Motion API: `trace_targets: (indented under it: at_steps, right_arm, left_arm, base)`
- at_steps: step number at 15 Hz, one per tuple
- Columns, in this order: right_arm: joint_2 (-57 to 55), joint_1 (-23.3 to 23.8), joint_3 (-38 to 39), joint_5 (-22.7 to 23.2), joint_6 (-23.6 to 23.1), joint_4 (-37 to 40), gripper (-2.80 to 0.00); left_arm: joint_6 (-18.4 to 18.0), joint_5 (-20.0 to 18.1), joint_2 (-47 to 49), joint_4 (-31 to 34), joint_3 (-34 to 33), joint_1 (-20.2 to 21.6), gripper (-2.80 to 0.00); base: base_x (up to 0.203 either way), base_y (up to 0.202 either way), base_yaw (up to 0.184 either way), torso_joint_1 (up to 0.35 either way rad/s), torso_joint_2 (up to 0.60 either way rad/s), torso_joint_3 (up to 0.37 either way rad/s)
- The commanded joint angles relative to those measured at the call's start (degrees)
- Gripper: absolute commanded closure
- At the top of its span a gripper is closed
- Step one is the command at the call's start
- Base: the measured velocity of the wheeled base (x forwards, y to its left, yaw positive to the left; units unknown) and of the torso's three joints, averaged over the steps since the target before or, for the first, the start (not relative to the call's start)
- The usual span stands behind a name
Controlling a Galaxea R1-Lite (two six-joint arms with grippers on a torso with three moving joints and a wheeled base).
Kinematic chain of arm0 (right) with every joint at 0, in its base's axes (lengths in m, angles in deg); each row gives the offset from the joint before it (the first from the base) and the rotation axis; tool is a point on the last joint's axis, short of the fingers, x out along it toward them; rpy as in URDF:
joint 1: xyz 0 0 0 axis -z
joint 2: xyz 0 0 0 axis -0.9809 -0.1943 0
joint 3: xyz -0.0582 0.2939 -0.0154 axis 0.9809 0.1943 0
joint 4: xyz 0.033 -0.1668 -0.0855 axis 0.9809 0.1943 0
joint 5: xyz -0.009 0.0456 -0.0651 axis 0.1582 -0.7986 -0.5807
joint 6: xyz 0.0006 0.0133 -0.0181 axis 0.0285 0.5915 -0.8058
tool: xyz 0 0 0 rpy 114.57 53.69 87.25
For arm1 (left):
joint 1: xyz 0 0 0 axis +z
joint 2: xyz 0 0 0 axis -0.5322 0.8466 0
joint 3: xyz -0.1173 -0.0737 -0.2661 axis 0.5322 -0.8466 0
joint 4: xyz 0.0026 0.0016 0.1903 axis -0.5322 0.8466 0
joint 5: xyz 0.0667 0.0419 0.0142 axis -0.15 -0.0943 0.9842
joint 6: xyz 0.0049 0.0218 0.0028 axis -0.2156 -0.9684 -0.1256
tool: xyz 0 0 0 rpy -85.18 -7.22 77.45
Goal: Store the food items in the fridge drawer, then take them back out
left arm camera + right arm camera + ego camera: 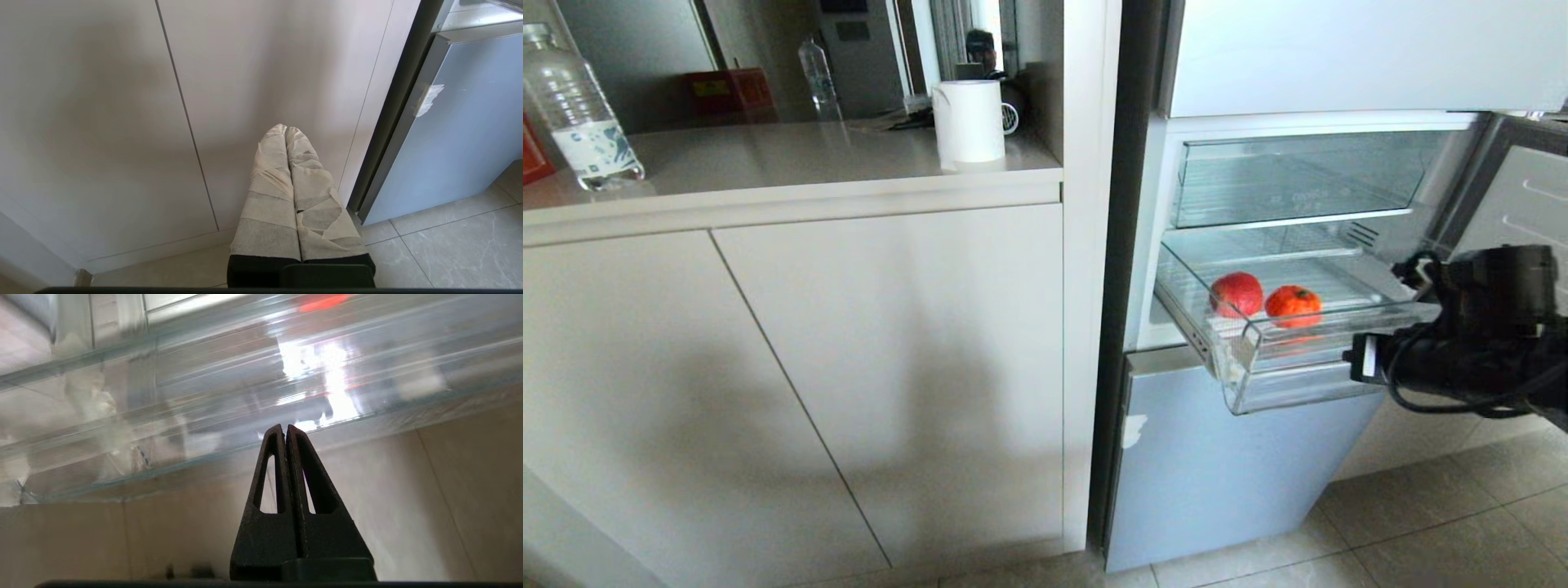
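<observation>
The fridge drawer (1258, 384), clear and shallow, stands pulled out of the fridge. Two food items lie in it side by side, a red one (1236, 294) and an orange-red one (1293, 305). My right arm (1462, 343) reaches in from the right, at the drawer's front right corner. In the right wrist view the right gripper (285, 426) is shut and empty, its black tips just under the drawer's clear front wall (204, 396). My left gripper (286, 128), with tape-wrapped fingers, is shut and empty, low in front of the white cabinet doors (122, 143).
A taller clear drawer (1298, 180) sits pushed in above the open one. The fridge door (1519, 204) stands open at the right. Below is a blue-grey fridge front (1217, 474). On the counter to the left stand a water bottle (580, 114) and a white cup (968, 122).
</observation>
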Motion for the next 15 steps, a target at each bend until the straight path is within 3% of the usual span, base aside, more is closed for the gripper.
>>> trace_targets:
  at_steps: [1,5,7,11,15]
  right_arm:
    - [-13.18,-3.08,-9.29,-1.42,1.8,-3.49,0.0]
    - [-27.86,-7.34,-26.29,-6.94,5.33,-14.43,0.0]
    - [-31.89,-9.01,-31.11,-8.87,5.97,-18.29,0.0]
    - [-23.24,-9.31,-21.44,-9.04,8.22,-18.86,0.0]
    - [-0.3,-9.28,-3.47,-8.12,7.98,-18.43,0.0]
  left_arm:
    - [0.0,0.0,0.08,-0.01,0.0,0.01,0.0]
    - [0.0,0.0,0.08,-0.01,0.0,0.01,0.0]
    - [0.0,0.09,-0.01,-0.01,0.0,0.01,0.0]
    - [0.0,0.0,0.08,-0.01,0.0,0.01,0.0]
    - [0.0,0.0,0.08,-0.01,0.0,0.01,0.0]
  base:
    - [0.0,0.0,0.0,0.0,0.0,0.0]
    - [0.0,0.0,0.0,0.0,0.0,0.0]
    - [0.0,0.0,0.0,0.0,0.0,0.0]
    - [0.0,0.0,0.0,0.0,0.0,0.0]
    - [0.0,0.0,0.0,0.0,0.0,0.0]
